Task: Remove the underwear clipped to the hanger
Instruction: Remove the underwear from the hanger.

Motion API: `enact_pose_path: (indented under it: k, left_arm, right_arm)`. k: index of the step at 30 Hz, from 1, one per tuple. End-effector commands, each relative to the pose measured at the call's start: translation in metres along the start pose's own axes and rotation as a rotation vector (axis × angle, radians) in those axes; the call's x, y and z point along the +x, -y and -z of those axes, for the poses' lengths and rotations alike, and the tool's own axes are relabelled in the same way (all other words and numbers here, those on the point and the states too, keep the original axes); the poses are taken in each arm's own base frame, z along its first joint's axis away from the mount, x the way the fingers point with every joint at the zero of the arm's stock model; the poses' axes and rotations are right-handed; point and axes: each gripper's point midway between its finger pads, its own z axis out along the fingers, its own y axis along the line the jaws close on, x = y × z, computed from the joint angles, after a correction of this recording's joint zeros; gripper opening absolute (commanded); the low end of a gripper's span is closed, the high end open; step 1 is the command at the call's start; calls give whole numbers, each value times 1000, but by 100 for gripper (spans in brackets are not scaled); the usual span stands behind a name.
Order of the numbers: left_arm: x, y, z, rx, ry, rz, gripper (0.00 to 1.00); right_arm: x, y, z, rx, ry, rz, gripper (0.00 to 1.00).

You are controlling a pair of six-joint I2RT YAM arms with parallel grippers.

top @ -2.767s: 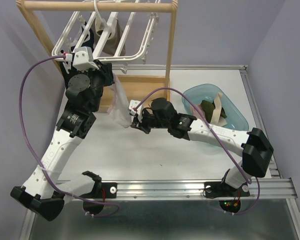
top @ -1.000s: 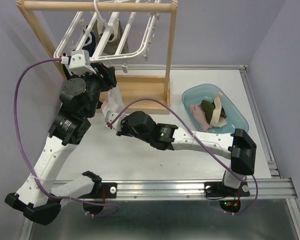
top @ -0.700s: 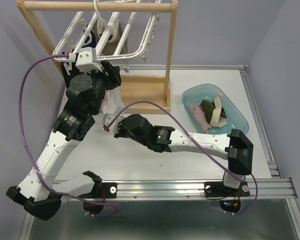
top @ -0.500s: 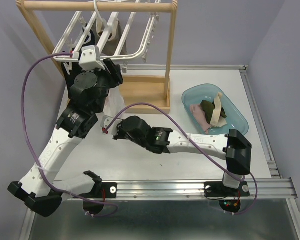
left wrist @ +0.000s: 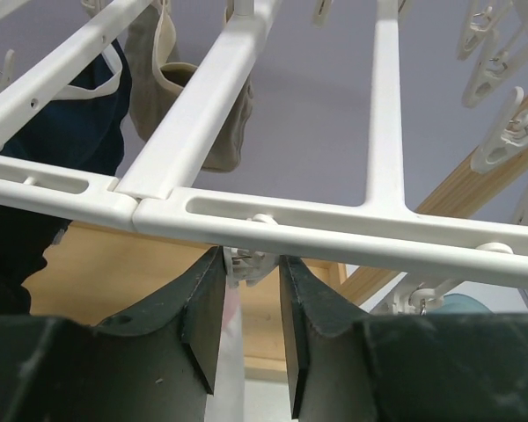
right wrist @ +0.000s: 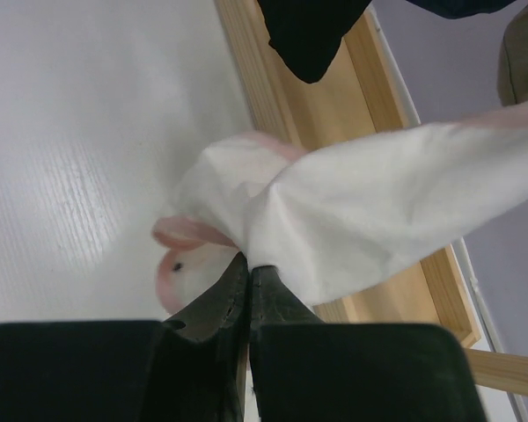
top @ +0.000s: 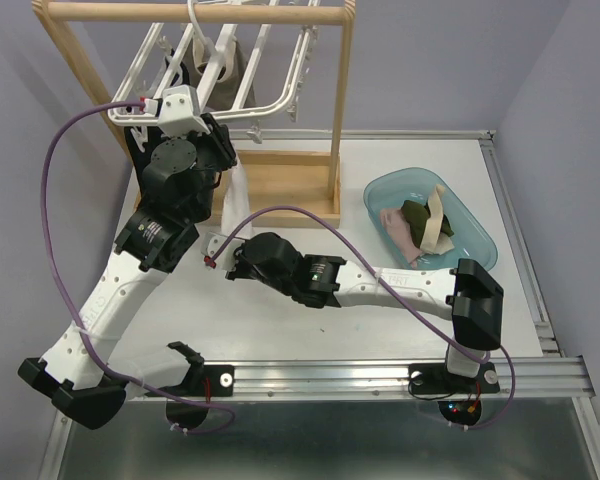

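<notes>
The pale pink underwear (right wrist: 352, 202) hangs under the near rim of the hanger (left wrist: 334, 224). Its top goes up to a clip (left wrist: 246, 259), and its bottom is lower, well above the counter (right wrist: 79, 132).

The right pincer (right wrist: 246, 264) is clamped tight on the bottom of the cloth and pulls it taut. The left pincer (left wrist: 246, 264) has one finger on each side of that clip and looks to be squeezing it.

I think this is the letting-go step. Next, the clip must open wide so the cloth can slip out.

The left arm reaches up high to the hanger. The right arm stretches lower, over the counter.
</notes>
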Motion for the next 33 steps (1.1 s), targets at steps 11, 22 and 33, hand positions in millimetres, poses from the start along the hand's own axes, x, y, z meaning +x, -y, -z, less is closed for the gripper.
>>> enact_pose_path:
  k: [11,22,33]
  left_arm:
    - [-42,13,18,100,90,44,50]
    - [-37,9,61,243,94,-7,86]
    - [4,-19,98,282,75,-74,89]
  right_arm:
    - [-43,24,16,52,116,-41,19]
    - [10,28,21,-12,63,-32,64]
    - [54,-32,98,-533,248,29,100]
